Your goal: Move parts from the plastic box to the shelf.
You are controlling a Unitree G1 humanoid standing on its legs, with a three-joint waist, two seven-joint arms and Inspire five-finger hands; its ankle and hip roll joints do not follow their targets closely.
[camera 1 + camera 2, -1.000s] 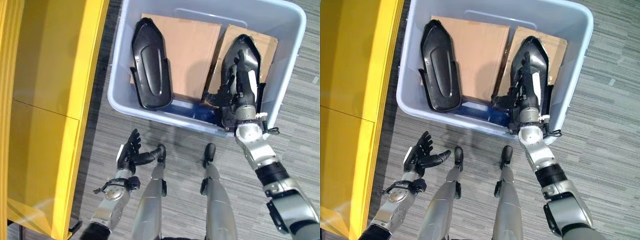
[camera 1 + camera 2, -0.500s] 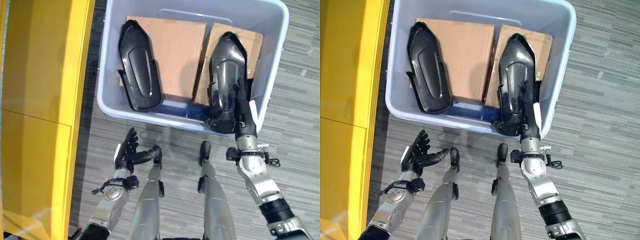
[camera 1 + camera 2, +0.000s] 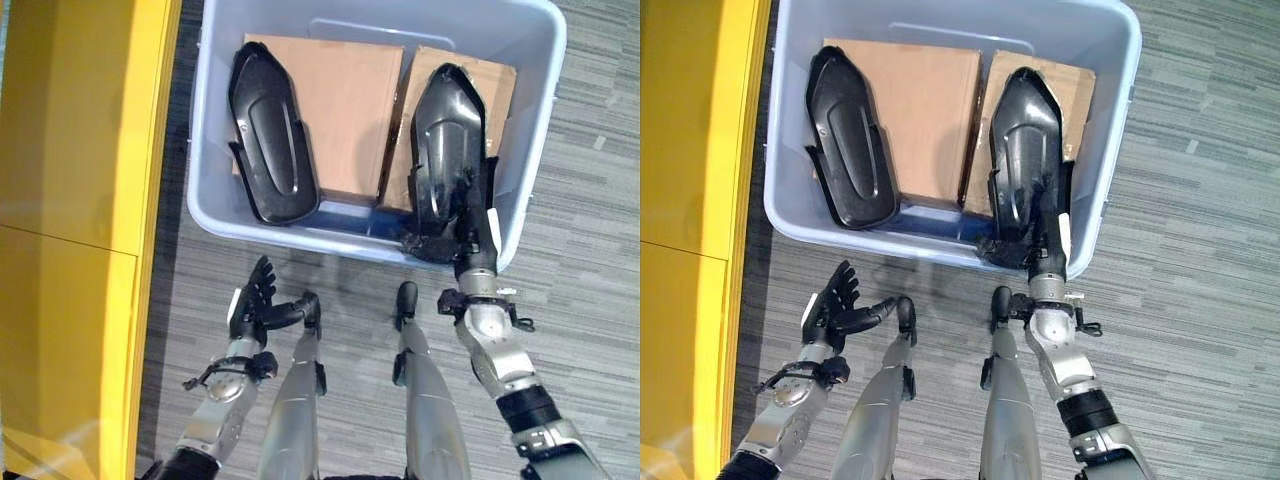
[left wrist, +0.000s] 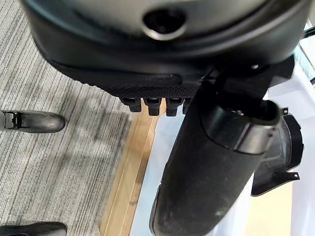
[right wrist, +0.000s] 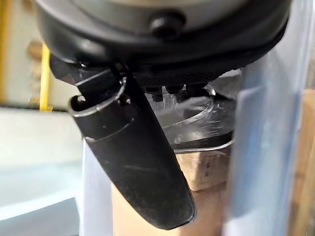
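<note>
A light blue plastic box [image 3: 203,160] stands on the floor with two glossy black moulded parts lying lengthwise in it. The left part [image 3: 270,135] rests untouched on cardboard. The right part [image 3: 446,150] has its near end inside the box's near wall, and my right hand [image 3: 480,232] lies along its right edge at that end, open. In the right wrist view the shiny part [image 5: 197,115] shows just past the fingers. My left hand [image 3: 253,303] hangs open over the floor in front of the box, holding nothing.
A tall yellow shelf unit [image 3: 80,150] runs along the left, close to the box's left wall. Two brown cardboard boxes stand in the plastic box. Grey striped carpet [image 3: 590,250] lies to the right and in front.
My right hand has drawn back from the middle of the right part to its near end, and my thumb now overlaps the box's near wall. The camera has shifted. The left hand is unchanged.
</note>
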